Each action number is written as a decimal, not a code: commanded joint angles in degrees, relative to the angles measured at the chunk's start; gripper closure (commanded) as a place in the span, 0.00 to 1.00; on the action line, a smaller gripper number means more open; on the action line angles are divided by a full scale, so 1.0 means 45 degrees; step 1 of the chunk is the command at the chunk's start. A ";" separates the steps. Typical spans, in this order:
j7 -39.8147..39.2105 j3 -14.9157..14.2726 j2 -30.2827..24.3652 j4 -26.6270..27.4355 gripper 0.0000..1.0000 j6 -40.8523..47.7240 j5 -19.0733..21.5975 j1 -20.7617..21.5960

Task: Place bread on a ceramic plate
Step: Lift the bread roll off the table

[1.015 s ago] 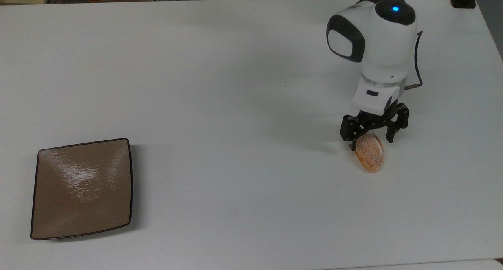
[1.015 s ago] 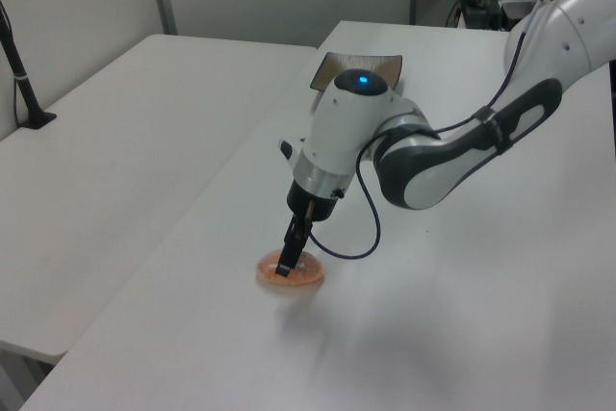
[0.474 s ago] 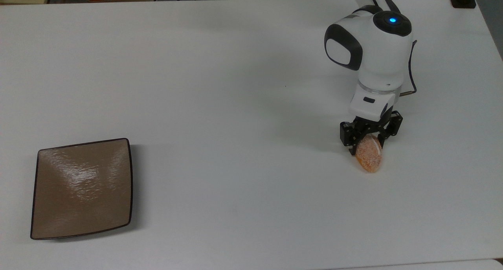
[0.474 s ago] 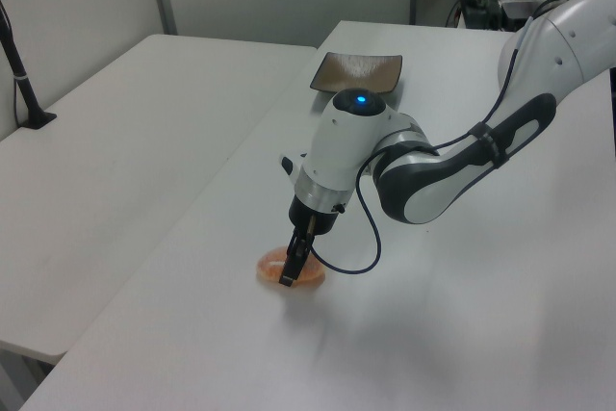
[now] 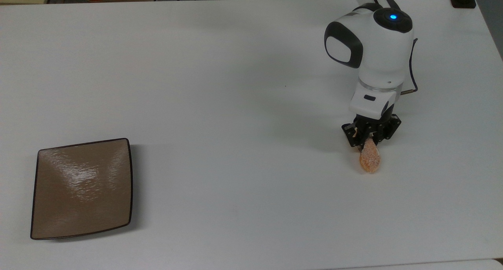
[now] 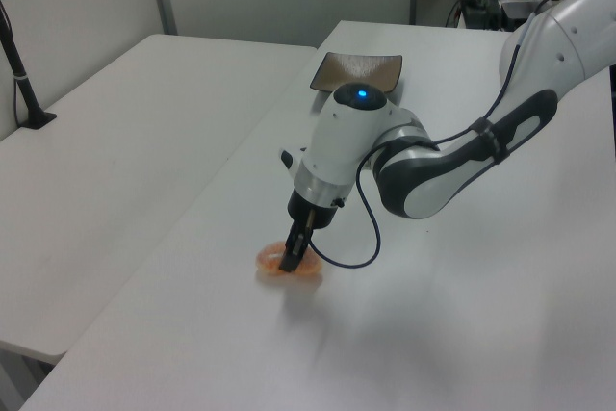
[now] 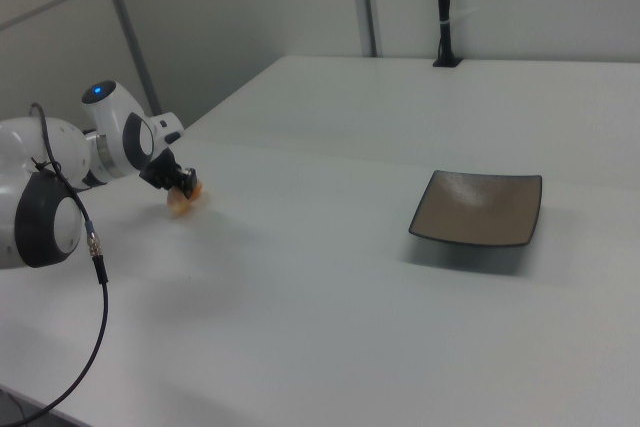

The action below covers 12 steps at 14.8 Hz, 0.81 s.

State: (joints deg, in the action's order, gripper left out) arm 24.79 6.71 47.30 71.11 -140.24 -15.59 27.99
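Right now the bread (image 5: 370, 160) sits on the white table (image 5: 235, 85) at approx 3 o'clock in the top view, pinched tight by the gripper (image 5: 368, 138); plate (image 5: 81, 187) w/ nothing on it, well apart at 8 o'clock.

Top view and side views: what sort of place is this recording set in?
Probably a lab or office test room, not a kitchen. The white robot arm works on a plain white table, grey partition panels stand behind, and its black two-finger gripper grips a small orange sugary bun, far from a tan square ceramic plate.
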 commanded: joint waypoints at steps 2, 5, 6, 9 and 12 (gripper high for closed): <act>0.0293 -0.0006 -0.2441 0.1540 0.83 0.1063 0.0007 -0.0264; 0.0274 -0.0006 -0.3458 0.1580 0.83 0.2177 0.0375 -0.0458; 0.0254 0.0014 -0.3887 0.1793 0.83 0.2335 0.0726 -0.0633; 0.0156 -0.0006 -0.5507 0.2982 0.82 0.2415 0.1062 -0.1043; 0.0117 -0.0122 -0.6895 0.3650 0.82 0.3483 0.1081 -0.1455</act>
State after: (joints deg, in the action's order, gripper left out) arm 25.22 6.68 25.25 79.95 -129.03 -11.86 23.10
